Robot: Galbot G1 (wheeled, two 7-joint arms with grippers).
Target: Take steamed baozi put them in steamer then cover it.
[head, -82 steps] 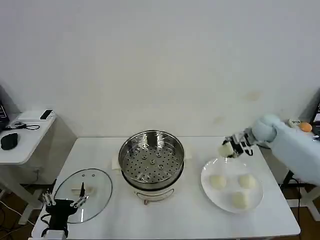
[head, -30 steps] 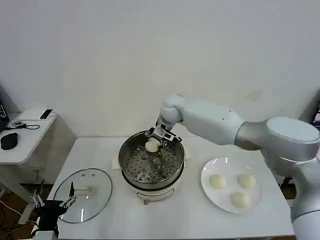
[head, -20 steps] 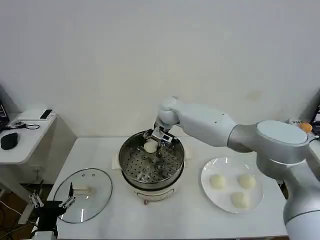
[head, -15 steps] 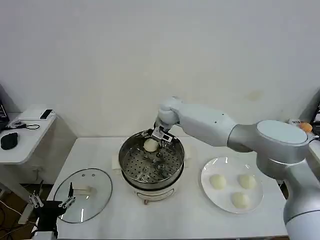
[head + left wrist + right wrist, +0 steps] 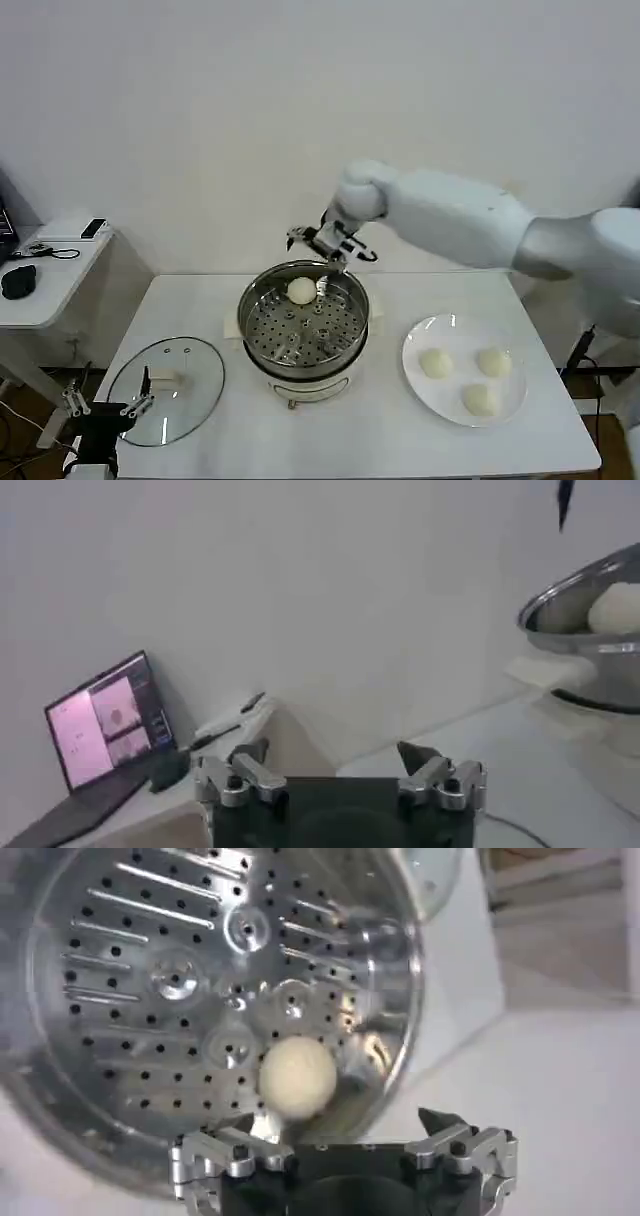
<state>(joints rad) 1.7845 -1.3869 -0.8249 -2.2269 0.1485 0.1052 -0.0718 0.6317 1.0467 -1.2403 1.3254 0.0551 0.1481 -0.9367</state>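
Steel steamer (image 5: 303, 322) holds one baozi (image 5: 302, 290) at its far wall. The right gripper (image 5: 331, 246) is seen spread and empty above that rim. Three baozi (image 5: 481, 400) remain right of the steamer, each to be pinched gently. The cover (image 5: 166, 388) lies left, by the left gripper (image 5: 104, 408), apparently open.

Cream baozi (image 5: 302, 291), silver perforated steamer (image 5: 303, 322)

Plain white wall (image 5: 200, 120), white table (image 5: 390, 430), small side desk (image 5: 50, 275) at left — 1 open laptop (image 5: 105, 725) on it
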